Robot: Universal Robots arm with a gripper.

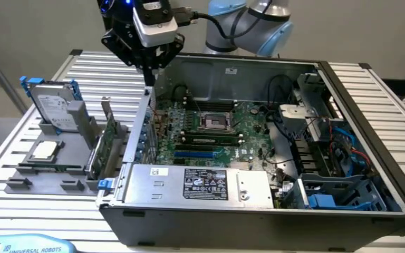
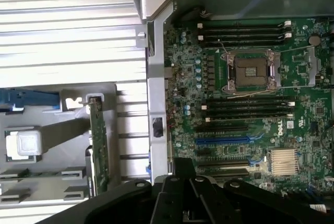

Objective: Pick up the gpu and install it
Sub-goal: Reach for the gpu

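On the exterior view's left, near the counter's (image 1: 6,174) left edge, a grey rack (image 1: 48,182) carries a drive (image 1: 53,108), a CPU (image 1: 44,150) and the gpu (image 1: 108,138). The gpu stands on its long edge in a slot at the rack's case-side end, just beside the case (image 1: 259,211) wall, with its green face showing and its silver bracket (image 1: 106,105) rising at the far end.

I judge the gpu light and stiff but thin and fragile. The faces look smooth, so a pinch could slide. I'd take it across the free top edge, about midway along its length, clear of the bracket and the lower contact edge, and keep it upright so it doesn't twist in the slot.

My tool (image 1: 149,76) hovers above the case's far-left corner, well apart from the gpu, its fingers fully together and holding nothing. Inside the case the motherboard (image 1: 210,126) lies exposed.
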